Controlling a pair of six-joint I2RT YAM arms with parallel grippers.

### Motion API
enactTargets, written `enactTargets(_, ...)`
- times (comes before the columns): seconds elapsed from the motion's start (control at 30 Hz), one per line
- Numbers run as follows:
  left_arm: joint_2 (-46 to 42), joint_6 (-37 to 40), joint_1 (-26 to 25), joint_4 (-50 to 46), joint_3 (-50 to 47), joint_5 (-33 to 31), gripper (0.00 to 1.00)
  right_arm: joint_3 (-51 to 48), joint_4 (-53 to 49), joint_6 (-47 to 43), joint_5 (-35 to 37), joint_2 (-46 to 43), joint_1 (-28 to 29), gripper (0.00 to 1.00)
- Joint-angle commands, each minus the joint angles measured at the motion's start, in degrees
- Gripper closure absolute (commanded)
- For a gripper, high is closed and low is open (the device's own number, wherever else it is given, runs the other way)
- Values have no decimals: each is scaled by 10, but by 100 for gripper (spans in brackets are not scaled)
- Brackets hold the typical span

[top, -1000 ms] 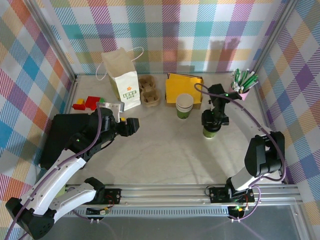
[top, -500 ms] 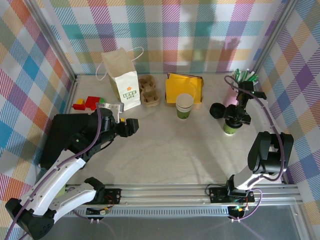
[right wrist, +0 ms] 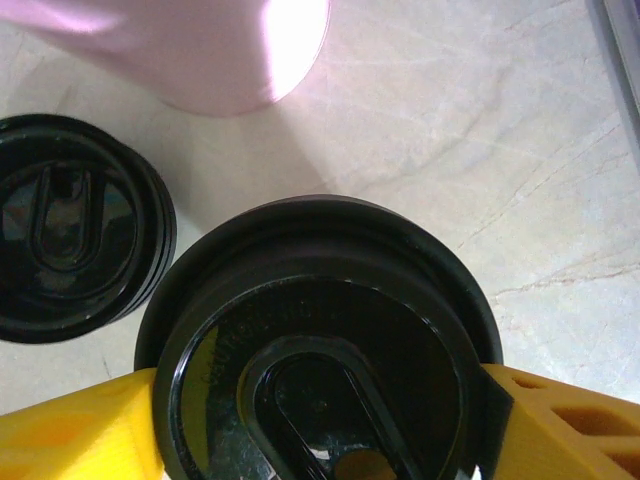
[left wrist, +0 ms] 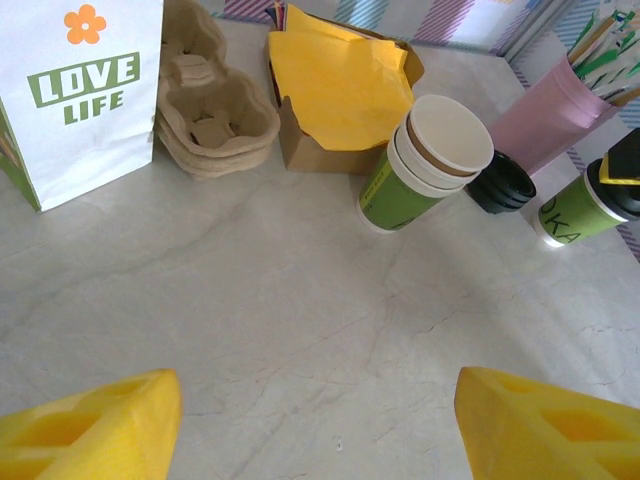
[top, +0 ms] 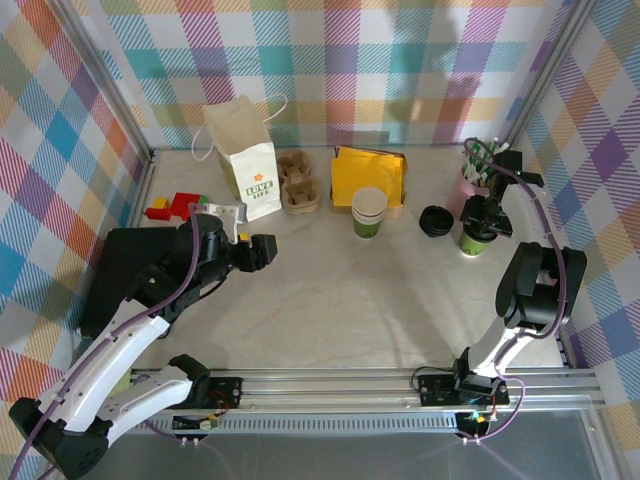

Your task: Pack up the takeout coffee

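Note:
The takeout coffee (top: 470, 243), a green-banded paper cup under a black lid (right wrist: 320, 350), stands at the far right of the table, just in front of the pink cup (top: 470, 186). My right gripper (top: 485, 215) comes down on it from above. In the right wrist view its yellow fingers (right wrist: 75, 435) sit at both sides of the lid, and the gripper (right wrist: 320, 425) is opening. The left wrist view shows the same cup (left wrist: 580, 210) at its right edge. My left gripper (top: 262, 250) hovers open over bare tabletop at the left, nothing between its fingers (left wrist: 85, 430).
A stack of black lids (top: 436, 221) lies left of the coffee. Lidless cups (top: 369, 212), a box of yellow napkins (top: 367, 175), cardboard carriers (top: 300, 182) and a white paper bag (top: 245, 160) line the back. Red blocks (top: 175, 205) sit at the far left.
My right arm has carried the coffee from the table's middle right to the far right, beside the pink cup and the lids. The left arm has barely moved.

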Motion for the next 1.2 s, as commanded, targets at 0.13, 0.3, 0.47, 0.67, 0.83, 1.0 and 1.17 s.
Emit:
enactTargets(0.13, 7, 10, 6, -7, 16, -3, 28, 16, -1, -4, -19, 12, -5, 18)
enactTargets(0.3, 15, 8, 6, -7, 19, -1, 28, 26, -7, -12, -20, -13, -6, 13)
enactTargets(0.47, 28, -1, 6, -7, 23, -9, 28, 45, -25, -17, -36, -57, -9, 9)
enactTargets(0.67, 67, -21, 6, -5, 39, -24, 28, 77, -58, -15, -96, -127, -9, 9)
enactTargets(0.83, 116, -52, 4, 15, 52, -40, 29, 54, -41, 13, -233, -210, -9, 10)
enactTargets(1.0, 198, -86, -12, 44, 84, -71, 31, -57, 66, 69, -410, -309, -2, 11)
enactTargets(1.17, 312, -123, -20, 67, 133, -91, 34, -161, 149, 87, -440, -359, 45, 11)
